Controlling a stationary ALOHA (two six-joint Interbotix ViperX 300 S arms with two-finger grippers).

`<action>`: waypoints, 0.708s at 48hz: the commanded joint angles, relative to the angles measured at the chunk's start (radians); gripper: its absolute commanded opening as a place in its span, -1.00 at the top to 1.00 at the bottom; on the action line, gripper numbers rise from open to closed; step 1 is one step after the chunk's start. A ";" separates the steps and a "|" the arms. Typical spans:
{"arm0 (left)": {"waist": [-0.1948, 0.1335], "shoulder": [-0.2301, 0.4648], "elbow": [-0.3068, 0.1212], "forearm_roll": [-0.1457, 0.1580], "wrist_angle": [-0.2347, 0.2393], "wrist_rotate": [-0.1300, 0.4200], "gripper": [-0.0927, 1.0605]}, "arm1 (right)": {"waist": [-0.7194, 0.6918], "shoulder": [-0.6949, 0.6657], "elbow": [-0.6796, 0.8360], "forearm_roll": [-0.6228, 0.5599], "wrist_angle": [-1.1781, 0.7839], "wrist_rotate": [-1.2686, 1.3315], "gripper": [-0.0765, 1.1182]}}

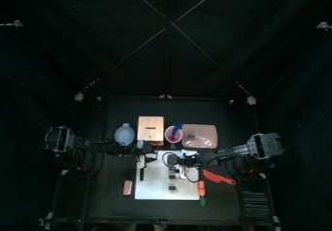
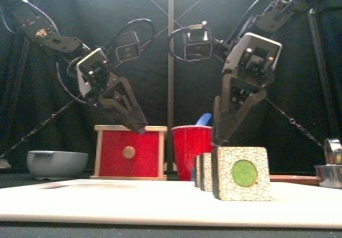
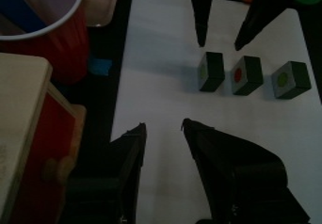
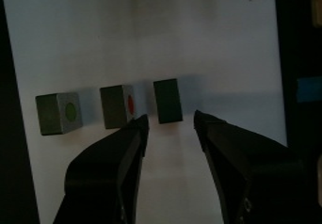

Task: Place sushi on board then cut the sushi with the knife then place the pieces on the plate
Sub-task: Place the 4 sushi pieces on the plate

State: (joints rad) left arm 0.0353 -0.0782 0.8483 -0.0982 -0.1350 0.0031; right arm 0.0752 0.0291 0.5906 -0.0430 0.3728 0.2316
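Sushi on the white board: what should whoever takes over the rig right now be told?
Left gripper: open, empty, above the white cutting board.
Right gripper: open, empty, hovering just over the sushi.
Three dark green toy sushi pieces stand apart in a row on the board. The blue toy knife is in the red cup. The flat pink tray lies behind the board, slightly right.
Done: sushi on the board, separated into three.
Left: carry each piece to the tray.
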 commanded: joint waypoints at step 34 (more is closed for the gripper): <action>-0.002 0.003 -0.009 0.002 -0.002 0.002 -0.49 | -0.034 0.006 -0.020 -0.020 0.095 0.000 -0.08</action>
State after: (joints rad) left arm 0.0353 -0.0706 0.8498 -0.0997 -0.1335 0.0031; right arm 0.0660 0.1197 0.5630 -0.0644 0.4357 0.2270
